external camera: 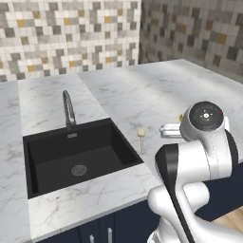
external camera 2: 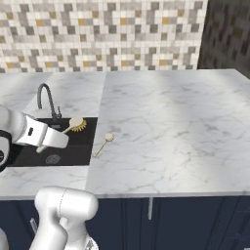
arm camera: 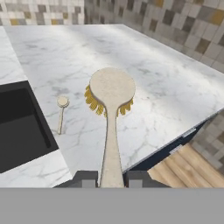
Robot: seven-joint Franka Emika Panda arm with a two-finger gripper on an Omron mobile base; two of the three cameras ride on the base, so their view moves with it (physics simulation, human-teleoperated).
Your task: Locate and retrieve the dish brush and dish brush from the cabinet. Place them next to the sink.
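My gripper point(arm camera: 111, 179) is shut on the handle of the yellow-bristled dish brush point(arm camera: 112, 89). It holds the brush in the air, head forward, over the counter to the right of the sink point(arm camera: 17, 127). In the right base view the held brush point(external camera 2: 76, 124) hangs over the basin's right edge. The pale tan dish brush point(external camera: 141, 137) point(external camera 2: 104, 143) point(arm camera: 61, 113) lies flat on the marble just right of the black sink point(external camera: 76, 154), apart from the gripper. The arched grey tap point(external camera: 69, 108) stands behind the basin. The cabinet is under the counter.
White marble counter point(external camera: 142, 90) stretches to the right and back to a mosaic tile wall point(external camera: 71, 33). Navy cabinet doors sit under the counter's front edge. Wooden floor point(arm camera: 188, 168) shows past the counter's corner.
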